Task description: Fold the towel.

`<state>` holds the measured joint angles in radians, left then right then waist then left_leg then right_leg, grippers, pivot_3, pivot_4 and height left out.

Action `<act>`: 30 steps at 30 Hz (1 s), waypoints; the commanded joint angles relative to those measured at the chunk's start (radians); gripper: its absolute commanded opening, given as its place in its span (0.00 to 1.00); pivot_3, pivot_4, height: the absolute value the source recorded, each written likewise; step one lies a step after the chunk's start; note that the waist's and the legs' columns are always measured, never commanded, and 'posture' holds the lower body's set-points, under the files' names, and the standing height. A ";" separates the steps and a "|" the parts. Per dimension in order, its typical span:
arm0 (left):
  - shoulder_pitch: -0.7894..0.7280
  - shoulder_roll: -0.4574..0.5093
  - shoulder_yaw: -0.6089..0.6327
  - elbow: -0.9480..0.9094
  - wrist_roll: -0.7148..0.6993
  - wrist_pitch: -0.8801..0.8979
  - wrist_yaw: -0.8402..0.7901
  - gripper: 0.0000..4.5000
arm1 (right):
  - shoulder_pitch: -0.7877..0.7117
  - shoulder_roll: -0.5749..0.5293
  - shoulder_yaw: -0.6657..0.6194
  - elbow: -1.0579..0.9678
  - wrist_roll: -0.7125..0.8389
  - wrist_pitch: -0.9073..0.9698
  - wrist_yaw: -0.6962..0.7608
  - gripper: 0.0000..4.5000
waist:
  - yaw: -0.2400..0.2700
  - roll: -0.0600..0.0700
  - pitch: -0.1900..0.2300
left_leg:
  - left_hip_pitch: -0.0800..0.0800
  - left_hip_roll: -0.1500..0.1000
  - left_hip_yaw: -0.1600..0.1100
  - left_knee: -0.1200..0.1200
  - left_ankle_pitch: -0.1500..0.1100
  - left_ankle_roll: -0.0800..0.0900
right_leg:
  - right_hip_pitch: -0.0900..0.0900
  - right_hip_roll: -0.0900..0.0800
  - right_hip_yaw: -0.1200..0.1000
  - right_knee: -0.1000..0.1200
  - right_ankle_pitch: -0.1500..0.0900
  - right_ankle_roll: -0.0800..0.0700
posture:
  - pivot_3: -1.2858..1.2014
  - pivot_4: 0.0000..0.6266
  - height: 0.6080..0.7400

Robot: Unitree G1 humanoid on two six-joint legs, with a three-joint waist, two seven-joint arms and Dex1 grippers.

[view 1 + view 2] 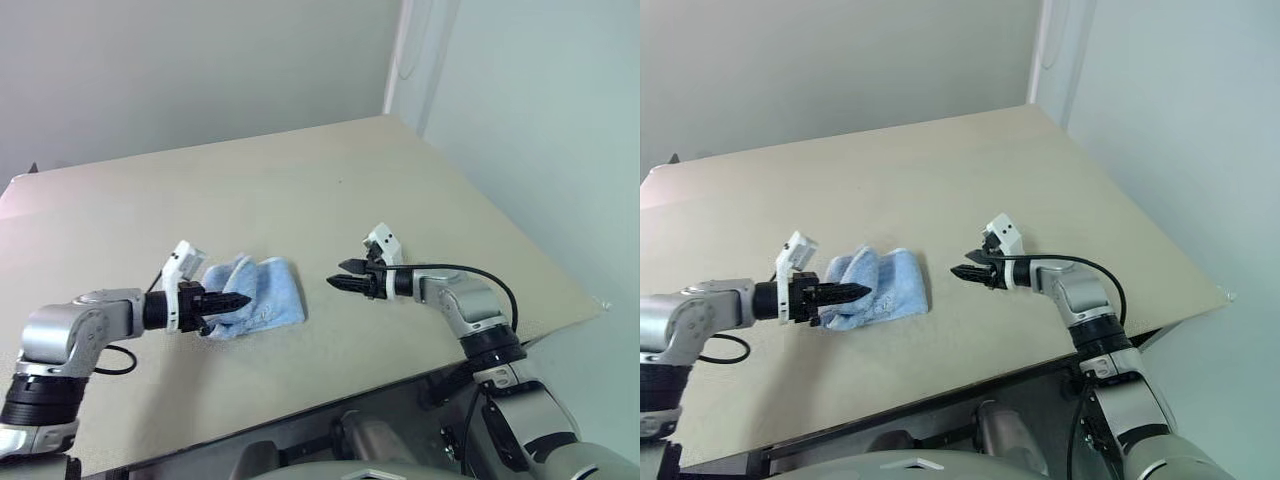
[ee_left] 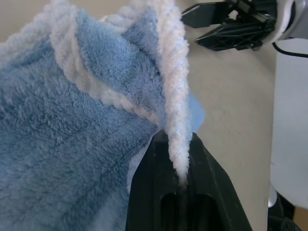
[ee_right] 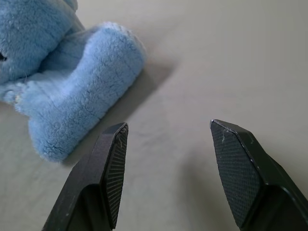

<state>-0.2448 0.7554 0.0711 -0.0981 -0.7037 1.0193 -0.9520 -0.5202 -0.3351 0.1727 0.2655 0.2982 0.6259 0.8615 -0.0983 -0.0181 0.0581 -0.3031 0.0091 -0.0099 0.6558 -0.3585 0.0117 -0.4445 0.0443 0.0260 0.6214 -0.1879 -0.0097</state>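
Note:
The towel (image 1: 262, 295), light blue terry cloth with white edging, lies bunched and partly doubled over on the beige table (image 1: 300, 190), left of centre near the front. My left gripper (image 1: 238, 299) is shut on the towel's white edge (image 2: 175, 120), holding that edge raised over the rest of the cloth. My right gripper (image 1: 335, 275) hovers open a short way to the right of the towel, pointing at it, with nothing between its fingers (image 3: 113, 168). The rolled end of the towel (image 3: 82, 115) lies just beyond them.
The table's front edge (image 1: 330, 400) runs close under both arms, and its right edge (image 1: 530, 240) drops off beside a pale wall. A black cable (image 1: 470, 270) loops off the right wrist. Bare tabletop stretches behind the towel to the far wall.

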 commanded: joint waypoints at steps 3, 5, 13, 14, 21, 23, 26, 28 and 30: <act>-0.099 -0.065 -0.052 0.071 0.032 -0.028 0.004 0.02 | 0.004 -0.008 -0.035 -0.064 0.009 0.005 -0.026 0.64 | 0.002 0.000 0.000 | 0.000 0.000 0.000 0.000 0.000 0.000 | 0.000 0.001 0.000 0.001 0.000 0.000 | 0.52 0.00 1.00; -0.119 -0.085 -0.074 0.097 0.053 -0.041 0.006 0.02 | 0.009 -0.010 -0.036 -0.068 0.009 0.006 -0.029 0.64 | 0.002 0.000 0.000 | 0.000 0.000 0.000 0.000 0.000 0.000 | 0.000 0.001 0.000 0.001 0.000 0.000 | 0.52 0.00 1.00; -0.111 -0.115 -0.088 0.083 0.056 -0.044 -0.008 0.16 | 0.007 -0.013 -0.036 -0.061 0.000 0.005 -0.049 0.64 | 0.002 0.000 0.000 | 0.000 0.000 0.000 0.001 0.000 0.000 | 0.000 0.001 0.000 0.002 0.000 0.000 | 0.52 0.00 1.00; -0.113 -0.115 -0.074 0.082 0.047 -0.043 -0.008 0.24 | 0.005 -0.014 -0.033 -0.059 -0.002 0.004 -0.049 0.64 | 0.002 0.000 0.000 | 0.000 0.000 0.000 0.002 0.000 0.000 | 0.000 0.001 0.000 0.002 0.000 0.000 | 0.52 0.00 1.00; -0.128 -0.126 0.033 0.007 -0.052 -0.004 0.004 0.55 | -0.005 0.002 -0.024 -0.037 -0.008 -0.002 -0.049 0.64 | 0.002 -0.001 0.000 | 0.000 0.000 0.000 0.005 0.000 0.000 | 0.000 0.001 0.000 0.005 0.000 0.000 | 0.52 0.00 1.00; -0.127 -0.126 0.057 -0.021 -0.077 0.004 0.013 0.55 | -0.008 0.009 -0.020 -0.032 -0.011 -0.006 -0.048 0.64 | 0.001 -0.001 0.000 | 0.000 0.000 0.000 0.006 0.000 0.000 | 0.000 0.001 0.000 0.006 0.000 0.000 | 0.52 0.00 1.00; -0.120 -0.097 0.080 -0.050 -0.076 -0.010 0.022 0.55 | -0.016 0.017 -0.020 -0.023 -0.012 -0.004 -0.047 0.64 | 0.001 -0.001 0.000 | 0.000 0.000 0.000 0.006 0.000 0.000 | 0.000 0.001 0.000 0.007 0.000 0.000 | 0.52 0.00 1.00; -0.112 -0.071 0.089 -0.055 -0.055 -0.037 0.024 0.55 | -0.023 0.024 -0.028 -0.024 0.004 0.013 -0.040 0.64 | 0.000 -0.001 0.000 | 0.001 0.000 -0.001 0.007 0.000 0.000 | 0.000 0.001 0.001 0.007 0.000 0.000 | 0.52 0.00 1.00; -0.100 -0.043 0.079 -0.053 -0.022 -0.077 0.022 0.55 | -0.031 0.030 -0.045 -0.027 0.031 0.041 -0.030 0.64 | 0.000 -0.001 0.000 | 0.001 0.000 -0.001 0.007 0.000 0.000 | 0.000 0.002 0.001 0.008 0.000 0.000 | 0.52 0.00 1.00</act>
<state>-0.3475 0.6828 0.1313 -0.1247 -0.7534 0.9864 -0.9287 -0.5122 -0.3191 0.1540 0.2532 0.2939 0.6514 0.8181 -0.0982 -0.0190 0.0582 -0.3024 0.0092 -0.0110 0.6625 -0.3583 0.0117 -0.4445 0.0468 0.0265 0.6292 -0.1883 -0.0102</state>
